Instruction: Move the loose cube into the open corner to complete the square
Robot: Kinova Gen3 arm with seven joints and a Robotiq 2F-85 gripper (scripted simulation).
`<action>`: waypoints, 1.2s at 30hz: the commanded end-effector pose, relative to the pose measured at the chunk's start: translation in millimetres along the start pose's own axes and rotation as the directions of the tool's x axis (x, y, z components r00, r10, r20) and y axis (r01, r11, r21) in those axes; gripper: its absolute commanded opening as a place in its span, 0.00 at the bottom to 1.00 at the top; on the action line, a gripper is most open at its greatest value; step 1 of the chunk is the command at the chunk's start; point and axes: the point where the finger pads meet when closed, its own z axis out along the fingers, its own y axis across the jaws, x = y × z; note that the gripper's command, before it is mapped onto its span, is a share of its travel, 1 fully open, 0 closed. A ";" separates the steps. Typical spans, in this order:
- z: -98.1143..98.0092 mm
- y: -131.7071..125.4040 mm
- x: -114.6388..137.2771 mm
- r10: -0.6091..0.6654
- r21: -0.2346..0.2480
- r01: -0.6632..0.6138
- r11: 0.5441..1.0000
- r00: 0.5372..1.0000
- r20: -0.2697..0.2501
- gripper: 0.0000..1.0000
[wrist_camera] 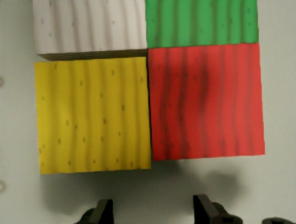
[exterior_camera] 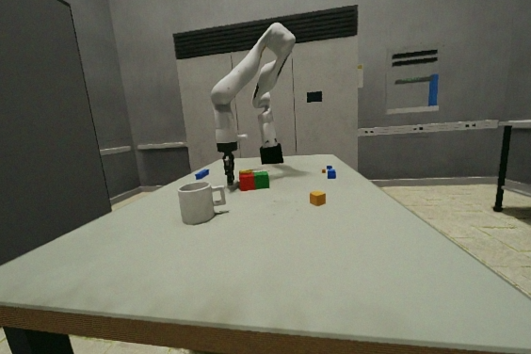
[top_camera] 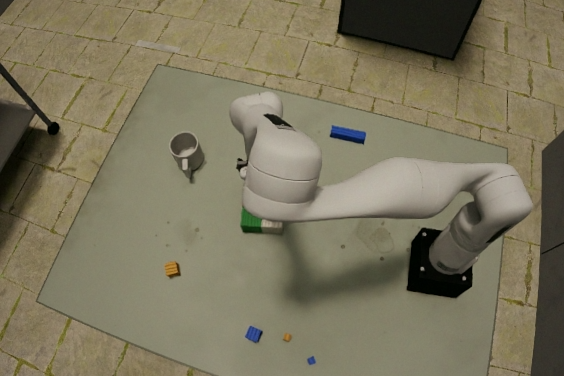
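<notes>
The yellow cube is at the lower left of the four-cube group in the wrist view. A narrow dark gap parts it from the white cube; a thin dark line lies between it and the red cube. Its near edge sticks out past the red cube's. The green cube is at the upper right. My gripper is partly open with nothing between its fingers, low beside the yellow and red cubes' outer side. The arm hides the red and yellow cubes in the top view.
A grey mug stands beyond the gripper. A blue bar lies on the gripper's side of the group. An orange cube, a blue cube and two tiny cubes lie on the other side.
</notes>
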 end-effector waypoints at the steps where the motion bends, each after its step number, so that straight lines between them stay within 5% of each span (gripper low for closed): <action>1: -0.8 0.6 -0.2 0.000 -0.002 0.000 1.000 1.000 0.000 0.56; 36: -0.8 1.2 7.6 0.000 -0.002 0.000 1.000 1.000 0.000 0.56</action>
